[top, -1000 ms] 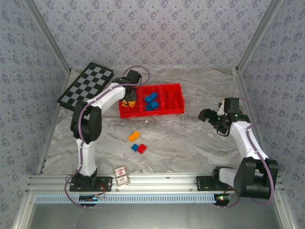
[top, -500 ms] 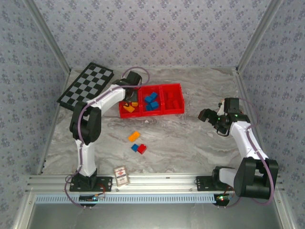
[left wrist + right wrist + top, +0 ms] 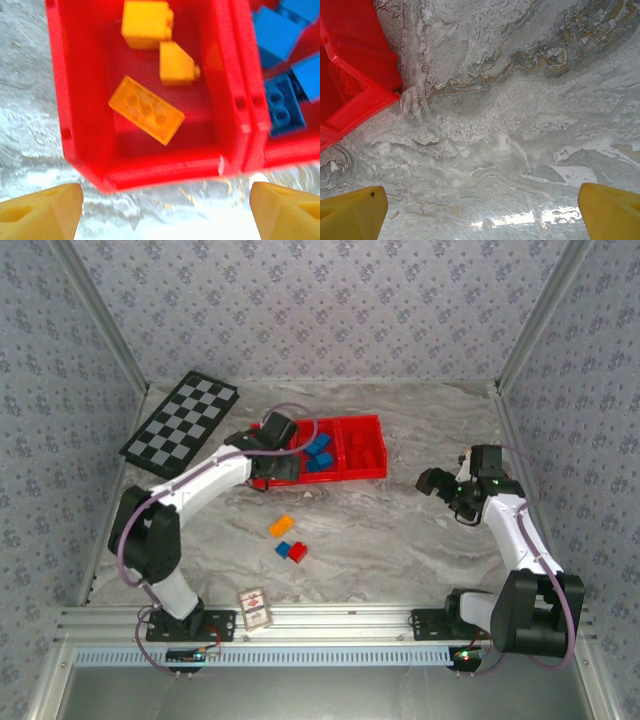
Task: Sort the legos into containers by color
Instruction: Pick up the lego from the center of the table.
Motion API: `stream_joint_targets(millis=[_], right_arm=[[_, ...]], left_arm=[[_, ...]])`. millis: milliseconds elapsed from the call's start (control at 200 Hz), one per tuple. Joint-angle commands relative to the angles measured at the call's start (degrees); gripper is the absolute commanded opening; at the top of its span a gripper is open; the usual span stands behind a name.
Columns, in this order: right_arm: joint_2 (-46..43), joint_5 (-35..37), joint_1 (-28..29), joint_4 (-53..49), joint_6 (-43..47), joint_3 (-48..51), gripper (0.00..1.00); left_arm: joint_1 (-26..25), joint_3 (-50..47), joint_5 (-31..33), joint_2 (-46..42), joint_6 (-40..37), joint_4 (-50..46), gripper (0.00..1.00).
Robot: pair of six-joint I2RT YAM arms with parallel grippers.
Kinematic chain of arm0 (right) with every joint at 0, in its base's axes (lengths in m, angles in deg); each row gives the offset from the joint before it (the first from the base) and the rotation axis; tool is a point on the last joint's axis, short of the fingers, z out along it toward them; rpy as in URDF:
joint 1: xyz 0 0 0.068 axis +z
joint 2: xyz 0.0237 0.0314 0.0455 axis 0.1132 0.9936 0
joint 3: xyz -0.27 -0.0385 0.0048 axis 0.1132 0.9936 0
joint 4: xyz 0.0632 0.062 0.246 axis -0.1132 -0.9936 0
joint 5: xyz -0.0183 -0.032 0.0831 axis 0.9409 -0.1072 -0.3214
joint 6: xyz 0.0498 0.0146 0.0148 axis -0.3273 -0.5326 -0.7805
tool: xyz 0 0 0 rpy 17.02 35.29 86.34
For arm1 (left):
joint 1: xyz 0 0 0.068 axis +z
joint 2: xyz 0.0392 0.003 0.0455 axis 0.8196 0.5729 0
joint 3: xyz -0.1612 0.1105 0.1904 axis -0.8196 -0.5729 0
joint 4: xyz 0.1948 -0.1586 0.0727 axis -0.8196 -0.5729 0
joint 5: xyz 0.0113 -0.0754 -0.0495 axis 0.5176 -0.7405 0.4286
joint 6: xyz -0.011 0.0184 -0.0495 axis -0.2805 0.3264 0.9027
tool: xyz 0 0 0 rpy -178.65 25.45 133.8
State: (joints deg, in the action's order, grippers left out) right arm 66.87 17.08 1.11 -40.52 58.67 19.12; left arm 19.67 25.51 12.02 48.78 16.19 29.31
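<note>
The red tray (image 3: 345, 478) has three containers side by side. In the left wrist view the left one (image 3: 85, 85) holds three orange-yellow legos (image 3: 146, 110), and the middle one holds blue legos (image 3: 280, 45). Red legos (image 3: 365, 450) lie in the right one. My left gripper (image 3: 270, 472) hangs open and holds nothing at the near edge of the left container, its fingertips (image 3: 45, 212) wide apart. An orange lego (image 3: 281, 525), a blue one (image 3: 284, 549) and a red one (image 3: 298, 552) lie loose on the table. My right gripper (image 3: 440, 483) stands open right of the tray, over bare marble.
A black-and-white checkered board (image 3: 180, 423) lies at the back left. A small card box (image 3: 254, 608) sits near the front edge by the left arm's base. The tray's corner (image 3: 355, 75) shows at the upper left of the right wrist view.
My left gripper has opened and let an orange brick fall into the left container, then drawn back toward the tray's near edge; its elbow swung left. The right arm has not moved.
</note>
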Motion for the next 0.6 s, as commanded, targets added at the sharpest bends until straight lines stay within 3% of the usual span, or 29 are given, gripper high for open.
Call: stream_joint_targets(millis=[0,165,315,480,520,595], right_arm=[[-0.7,-0.8,-0.4,-0.7,0.5,-0.1,1.00],[-0.7,-1.1,0.2,-0.1,-0.5,0.0,1.00],[-0.8,-1.0,1.6,0.0,-1.4,-0.1,1.00],[-1.5,-0.2,2.4,-0.7,-1.5,-0.4,1.00],[-1.7,0.0,2.5,-1.0,-1.5,-0.5,1.00],[-2.0,0.2,2.6,-1.3,-1.4,-0.6,1.00]], left_arm=[[-1.5,-3.1,-6.0,-4.2,-4.3,-0.3,0.88],[-7.3,-5.0,-7.4,-6.3,-10.3,-4.5,0.91],[-11.7,-3.6,-5.4,-2.2,-11.9,-9.3,0.91],[-12.6,-3.2,-4.2,2.1,-11.9,-11.3,0.92],[-12.5,-2.9,-4.0,3.2,-11.7,-11.9,0.99],[-12.6,-2.4,-3.4,5.1,-11.2,-12.8,1.00]])
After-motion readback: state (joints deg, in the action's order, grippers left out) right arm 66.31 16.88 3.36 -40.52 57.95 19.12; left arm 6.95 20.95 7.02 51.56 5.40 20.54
